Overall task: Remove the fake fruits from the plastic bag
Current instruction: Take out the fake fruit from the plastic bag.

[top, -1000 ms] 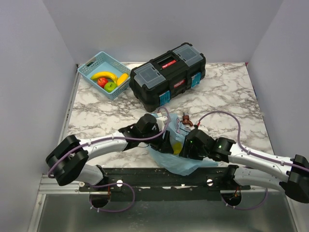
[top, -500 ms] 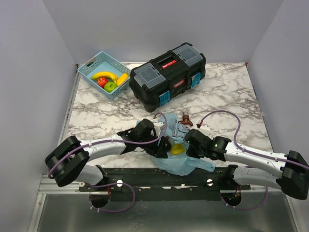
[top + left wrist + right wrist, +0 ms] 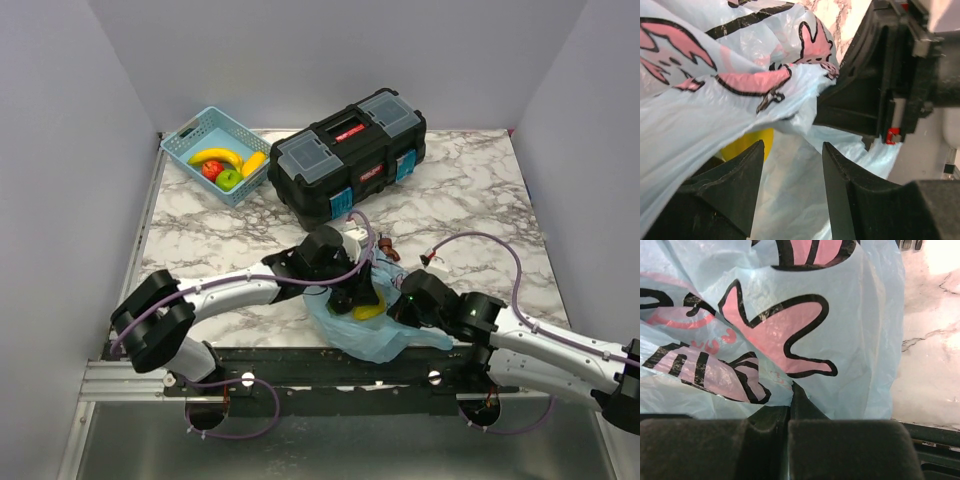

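The plastic bag (image 3: 372,338) lies crumpled at the table's near edge, light blue with pink-and-black prints (image 3: 785,325). A yellow fake fruit (image 3: 368,311) shows in its mouth, and in the left wrist view the same yellow fruit (image 3: 747,145) peeks from under the film. My left gripper (image 3: 792,145) is open, its fingers (image 3: 735,185) straddling bag film just right of that fruit. My right gripper (image 3: 792,388) is shut on a fold of the bag. From above, the left gripper (image 3: 357,297) and right gripper (image 3: 404,300) meet over the bag's opening.
A light-blue lattice basket (image 3: 187,140) at the back left holds a banana, a red and a green fruit. A black toolbox (image 3: 345,155) stands behind the bag. A small brown tap piece (image 3: 385,242) lies just beyond the grippers. Cables loop over both arms.
My right gripper has shut on the bag film. The left arm has swung right and forward, bringing its open jaws into the bag's mouth by the yellow fruit.
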{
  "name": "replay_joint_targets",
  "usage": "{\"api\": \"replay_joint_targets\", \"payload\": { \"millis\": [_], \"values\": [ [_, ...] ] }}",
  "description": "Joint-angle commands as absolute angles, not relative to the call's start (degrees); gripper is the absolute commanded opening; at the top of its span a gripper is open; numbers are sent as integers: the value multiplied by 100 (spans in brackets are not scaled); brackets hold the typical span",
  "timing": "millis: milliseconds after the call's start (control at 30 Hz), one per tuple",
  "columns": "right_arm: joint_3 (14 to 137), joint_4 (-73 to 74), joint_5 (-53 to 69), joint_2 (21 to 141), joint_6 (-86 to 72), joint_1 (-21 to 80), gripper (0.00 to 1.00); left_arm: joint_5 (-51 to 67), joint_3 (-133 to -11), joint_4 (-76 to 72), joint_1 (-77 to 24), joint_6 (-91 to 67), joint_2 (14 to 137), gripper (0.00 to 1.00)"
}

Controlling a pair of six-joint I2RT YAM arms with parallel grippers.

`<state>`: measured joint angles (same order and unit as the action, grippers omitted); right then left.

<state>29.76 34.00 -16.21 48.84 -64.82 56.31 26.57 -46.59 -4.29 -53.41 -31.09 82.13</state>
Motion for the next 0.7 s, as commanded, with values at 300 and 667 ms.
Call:
{"api": "replay_joint_targets", "payload": {
  "millis": [300, 667],
  "values": [
    [2735, 3274, -1551, 4722, -6616, 5663, 1, 1194, -5768, 556, -5519, -2253, 9412, 56],
    [2589, 3227, -1556, 4487, -6609, 5665, 1, 1111, -5595, 507, -5994, -2363, 9965, 64]
  ]
}}
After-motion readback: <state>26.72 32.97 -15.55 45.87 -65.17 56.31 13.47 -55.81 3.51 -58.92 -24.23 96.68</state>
